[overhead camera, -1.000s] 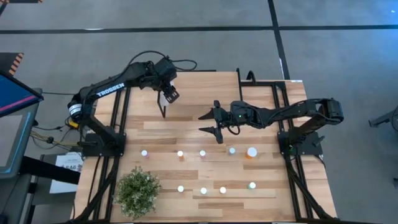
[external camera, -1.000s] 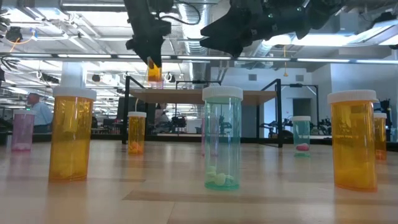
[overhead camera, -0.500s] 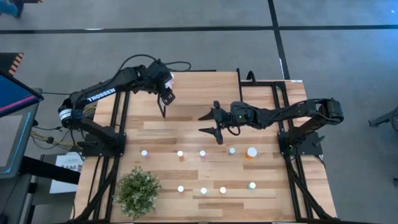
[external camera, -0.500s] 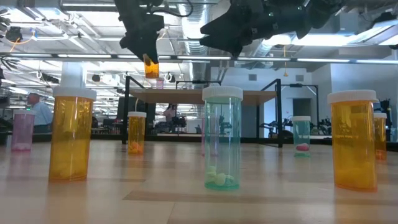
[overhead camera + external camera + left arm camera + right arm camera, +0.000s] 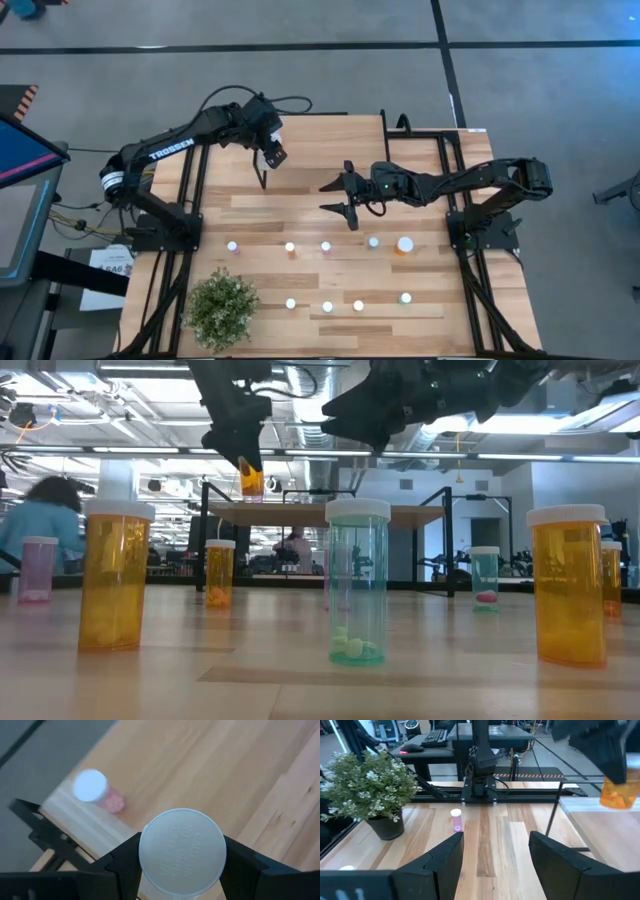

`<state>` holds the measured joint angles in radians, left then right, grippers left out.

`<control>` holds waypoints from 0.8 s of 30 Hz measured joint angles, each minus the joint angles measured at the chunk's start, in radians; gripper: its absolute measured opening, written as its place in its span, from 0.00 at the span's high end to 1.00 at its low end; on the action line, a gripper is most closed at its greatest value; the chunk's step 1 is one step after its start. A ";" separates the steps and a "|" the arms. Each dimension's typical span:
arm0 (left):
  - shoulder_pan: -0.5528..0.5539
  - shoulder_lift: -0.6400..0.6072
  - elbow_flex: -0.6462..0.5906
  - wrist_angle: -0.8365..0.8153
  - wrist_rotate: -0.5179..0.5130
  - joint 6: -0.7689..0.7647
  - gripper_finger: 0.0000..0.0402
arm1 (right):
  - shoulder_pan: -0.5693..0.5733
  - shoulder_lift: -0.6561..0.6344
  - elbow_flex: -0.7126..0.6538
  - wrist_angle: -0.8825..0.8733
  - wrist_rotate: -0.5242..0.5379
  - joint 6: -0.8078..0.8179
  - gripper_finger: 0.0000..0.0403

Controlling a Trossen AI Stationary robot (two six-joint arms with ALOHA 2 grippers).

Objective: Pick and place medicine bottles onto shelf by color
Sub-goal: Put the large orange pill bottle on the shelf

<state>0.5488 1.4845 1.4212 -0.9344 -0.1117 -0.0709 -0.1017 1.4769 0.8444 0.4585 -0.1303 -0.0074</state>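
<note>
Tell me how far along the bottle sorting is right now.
Done: one pink white-capped bottle already stands on the light wood shelf. In hand: the left gripper holds an orange white-capped bottle above the shelf. Left: nine bottles stand in two rows on the wooden table; the right gripper hovers open and empty.

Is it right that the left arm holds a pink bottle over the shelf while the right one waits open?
Not quite: the bottle between the left gripper's fingers is an orange bottle, as the low view shows. The pink bottle already stands on the shelf. The rest holds: the right gripper waits open above the table.
</note>
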 joint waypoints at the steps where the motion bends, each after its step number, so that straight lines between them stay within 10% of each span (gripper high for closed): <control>1: 0.000 0.011 0.000 -0.003 0.001 0.002 0.50 | 0.004 0.000 0.000 0.000 0.000 0.000 0.38; 24: 0.021 0.021 -0.056 0.035 0.002 -0.001 0.50 | 0.008 0.000 0.000 0.000 0.000 0.000 0.38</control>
<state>0.5701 1.5059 1.3654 -0.8993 -0.1097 -0.0720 -0.0940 1.4769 0.8444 0.4583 -0.1299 -0.0074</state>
